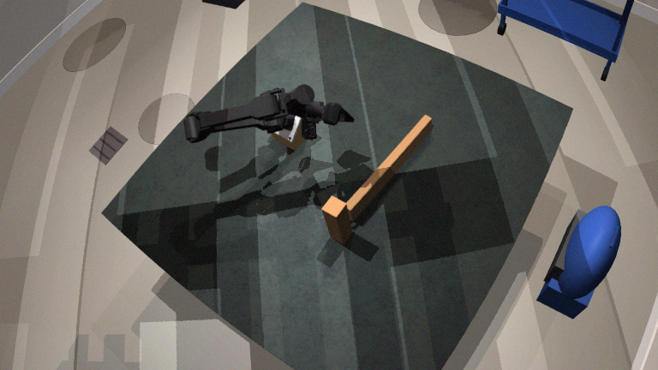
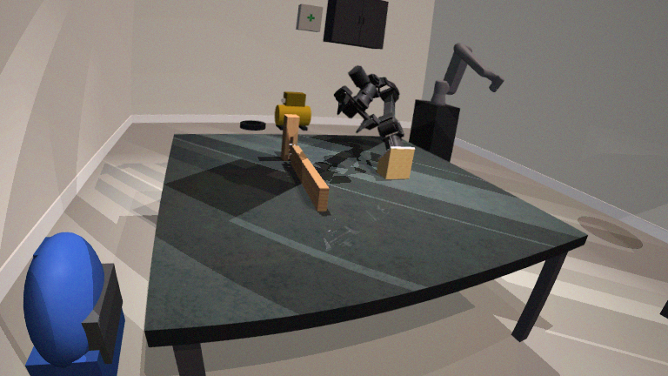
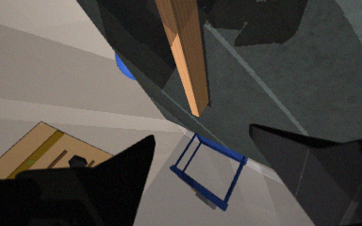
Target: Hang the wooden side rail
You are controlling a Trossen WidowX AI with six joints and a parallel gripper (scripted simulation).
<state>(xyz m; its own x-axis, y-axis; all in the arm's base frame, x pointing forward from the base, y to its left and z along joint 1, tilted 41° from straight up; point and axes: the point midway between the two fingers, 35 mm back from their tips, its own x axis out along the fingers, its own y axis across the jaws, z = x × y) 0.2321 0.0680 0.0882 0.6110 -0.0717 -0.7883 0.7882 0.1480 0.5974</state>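
From here I see my gripper (image 1: 345,115) high above the table (image 1: 436,80), its fingers spread wide with nothing between them. The rail (image 1: 390,168) lies well apart from it, long axis running from the upright post (image 1: 336,220) out to its free end (image 1: 426,123). The end by the post looks nearer my fingers, so I would approach there.

Blue cart (image 1: 570,12) on floor; yellow machine (image 2: 293,110), possibly generator; dark wall cabinet (image 2: 355,19).
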